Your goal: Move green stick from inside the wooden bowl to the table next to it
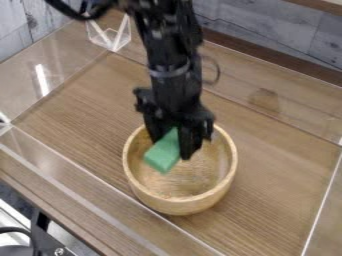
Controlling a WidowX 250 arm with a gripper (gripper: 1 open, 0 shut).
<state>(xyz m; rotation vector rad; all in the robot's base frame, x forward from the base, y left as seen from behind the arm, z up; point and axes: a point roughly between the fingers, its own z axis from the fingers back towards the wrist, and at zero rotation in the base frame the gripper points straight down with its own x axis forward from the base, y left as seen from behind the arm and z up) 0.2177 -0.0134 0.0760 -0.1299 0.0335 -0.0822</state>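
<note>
brown wood table (80, 120): long streaked grain, filling most of the view, carrying the bowl near its front middle.
clear walls (54, 55): low see-through panels standing along the table's edges, catching some glare at the left.
black arm (158, 35): comes in from the top of the picture and reaches straight down over the bowl; slightly blurred.
tan wooden bowl (214, 185): round, thick-walled, light grain showing on its flat bottom; sits upright on the table, and its inside floor is bare.
black tool (175, 145): points straight down above the left half of the bowl, its fingers clenched on the green stick, with the tips level with the bowl's rim or just above it.
green stick (163, 155): small flat matte green bar, gripped at its upper end between the tool's fingers, tilted so that its lower end hangs toward the bowl's left side; it is lifted off the bowl's floor, over the bowl's opening and not over the bare table.
</note>
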